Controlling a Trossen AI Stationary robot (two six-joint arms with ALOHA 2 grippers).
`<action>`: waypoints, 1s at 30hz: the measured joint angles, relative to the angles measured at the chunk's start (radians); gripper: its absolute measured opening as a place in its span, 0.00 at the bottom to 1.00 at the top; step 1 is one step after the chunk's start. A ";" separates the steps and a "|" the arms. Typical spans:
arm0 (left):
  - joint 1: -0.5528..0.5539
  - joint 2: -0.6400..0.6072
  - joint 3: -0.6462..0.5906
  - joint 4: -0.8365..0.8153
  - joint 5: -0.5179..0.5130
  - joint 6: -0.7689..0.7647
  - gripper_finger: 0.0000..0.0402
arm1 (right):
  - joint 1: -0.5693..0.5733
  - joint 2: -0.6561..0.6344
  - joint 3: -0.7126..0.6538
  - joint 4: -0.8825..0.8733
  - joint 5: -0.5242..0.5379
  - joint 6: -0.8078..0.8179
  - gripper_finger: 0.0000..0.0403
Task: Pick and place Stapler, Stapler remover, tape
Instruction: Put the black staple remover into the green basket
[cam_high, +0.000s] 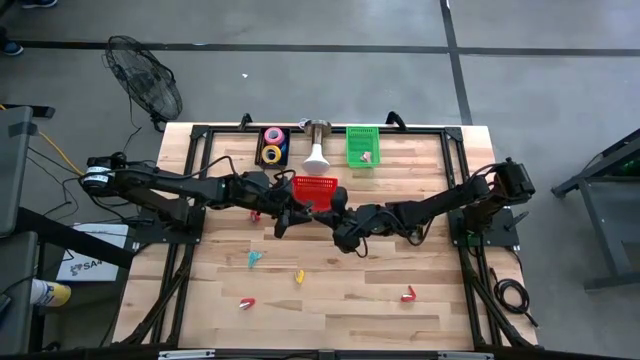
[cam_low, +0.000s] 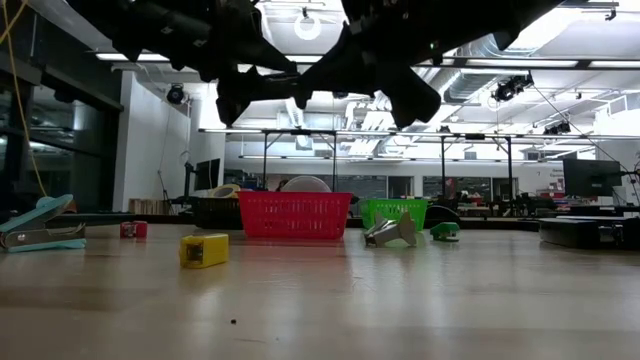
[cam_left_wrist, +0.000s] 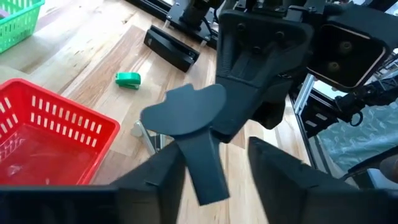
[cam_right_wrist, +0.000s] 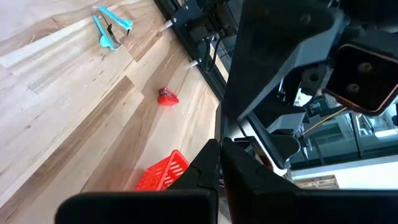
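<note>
Wooden table (cam_high: 400, 320): tape (cam_high: 273, 145) in black bin (cam_high: 262, 141); left end effector (cam_high: 292, 216) spread, right end effector (cam_high: 327, 208) pressed together

On a pale, striped wood-plank table (cam_high: 330, 320) framed in black, two black arms meet over a bright red slatted basket (cam_high: 315, 187). Behind it stand a green basket (cam_high: 362, 145) and a black tray (cam_high: 272, 146) with pink (cam_high: 273, 134) and yellow (cam_high: 272, 154) tape rolls. Small pieces dot the planks: teal (cam_high: 255, 258), yellow (cam_high: 299, 276), and red ones (cam_high: 408, 294) (cam_high: 246, 302). A white funnel-shaped object (cam_high: 316, 155) sits between the baskets.
</note>
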 joint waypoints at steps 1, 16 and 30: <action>0.000 0.000 0.000 0.000 0.000 0.000 0.46 | 0.000 0.000 0.000 -0.003 0.001 0.000 0.00; 0.000 -0.003 0.001 -0.117 -0.312 0.027 0.60 | -0.012 -0.003 -0.002 -0.129 0.182 0.150 0.00; 0.000 -0.001 0.000 -0.195 -0.428 0.025 0.60 | -0.190 -0.004 0.000 -0.305 0.358 0.410 0.00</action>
